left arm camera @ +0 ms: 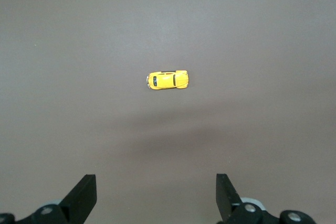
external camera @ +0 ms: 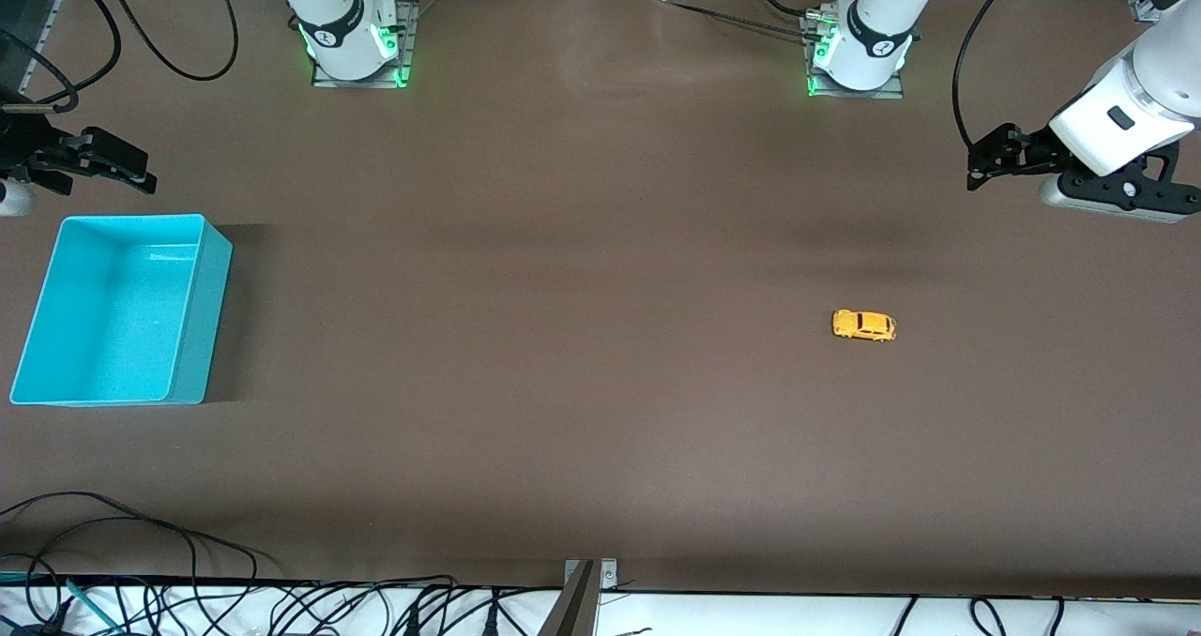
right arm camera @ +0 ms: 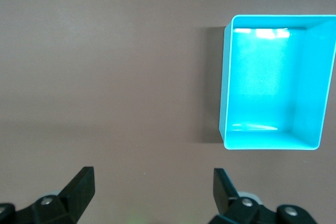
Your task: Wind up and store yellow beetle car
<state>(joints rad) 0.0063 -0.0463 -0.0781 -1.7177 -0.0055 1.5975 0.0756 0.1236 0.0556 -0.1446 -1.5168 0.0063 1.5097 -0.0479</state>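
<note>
The yellow beetle car (external camera: 863, 325) stands on its wheels on the brown table, toward the left arm's end; it also shows in the left wrist view (left arm camera: 167, 80). My left gripper (external camera: 978, 161) hangs open and empty in the air above the table's end, apart from the car; its fingers frame bare table in the left wrist view (left arm camera: 156, 188). The turquoise bin (external camera: 203, 326) sits empty at the right arm's end and shows in the right wrist view (right arm camera: 226, 82). My right gripper (external camera: 141, 173) is open and empty above the table beside the bin; it also shows in the right wrist view (right arm camera: 154, 183).
The two arm bases (external camera: 352, 36) (external camera: 858, 40) stand along the table's edge farthest from the front camera. Black cables (external camera: 141, 542) and a metal bracket (external camera: 587, 584) lie along the edge nearest the camera.
</note>
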